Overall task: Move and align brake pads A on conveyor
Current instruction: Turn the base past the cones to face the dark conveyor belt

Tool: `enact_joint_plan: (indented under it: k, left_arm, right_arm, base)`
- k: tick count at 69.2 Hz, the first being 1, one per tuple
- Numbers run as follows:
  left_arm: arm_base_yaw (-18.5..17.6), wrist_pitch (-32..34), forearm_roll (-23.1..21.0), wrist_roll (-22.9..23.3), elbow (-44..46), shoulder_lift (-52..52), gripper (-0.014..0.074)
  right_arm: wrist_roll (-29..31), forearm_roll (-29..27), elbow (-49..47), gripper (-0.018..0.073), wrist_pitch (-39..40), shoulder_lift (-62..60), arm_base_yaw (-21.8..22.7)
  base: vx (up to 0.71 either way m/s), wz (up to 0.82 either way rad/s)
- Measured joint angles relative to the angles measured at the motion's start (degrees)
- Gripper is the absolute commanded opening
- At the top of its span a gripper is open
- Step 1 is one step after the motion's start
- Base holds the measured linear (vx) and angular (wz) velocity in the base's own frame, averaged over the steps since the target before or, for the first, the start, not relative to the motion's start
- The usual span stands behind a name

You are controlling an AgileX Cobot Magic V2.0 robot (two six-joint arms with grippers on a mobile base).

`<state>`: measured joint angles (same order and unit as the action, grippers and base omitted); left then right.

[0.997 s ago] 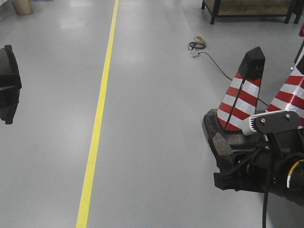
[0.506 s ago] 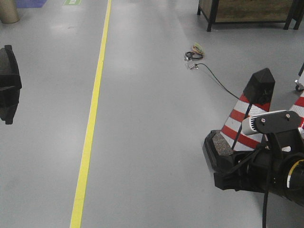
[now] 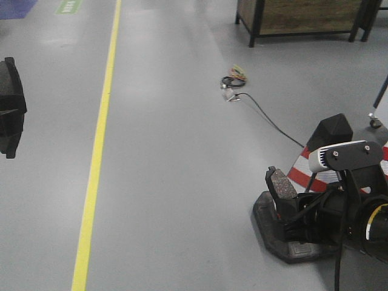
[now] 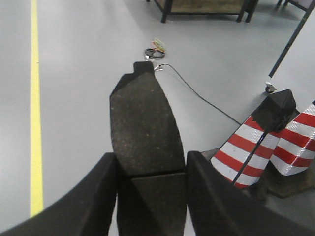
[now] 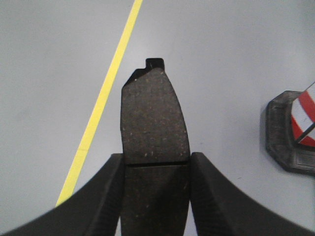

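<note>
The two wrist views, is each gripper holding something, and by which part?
Yes. The left gripper and the right gripper each clamp a brake pad by one end, near the centre groove; the other end sticks out.

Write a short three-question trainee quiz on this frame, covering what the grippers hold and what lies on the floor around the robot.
1. True or false: both the left gripper and the right gripper are shut on a brake pad.
2. Multiple choice: what runs along the grey floor in the front view? A) a yellow line B) a red edge strip C) a steel rail
3. Fill in: the black cable leads back to a small coil of ____ near the wooden bench.

Key
1. True. The left wrist view shows a brake pad between the fingers, and the right wrist view shows another brake pad.
2. A, the yellow line.
3. Wires.
</note>
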<state>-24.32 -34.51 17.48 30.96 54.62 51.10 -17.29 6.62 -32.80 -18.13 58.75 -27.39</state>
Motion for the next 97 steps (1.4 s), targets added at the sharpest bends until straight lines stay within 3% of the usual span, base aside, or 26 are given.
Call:
enact_joint_plan:
  k: [97]
  left_arm:
    - [0.00,0.00,0.00,0.00,0.00,0.00,0.0199]
  right_arm:
    - [0.00,0.00,0.00,0.0096,0.00,0.00,0.00]
  base:
    - [0.28,-0.54]
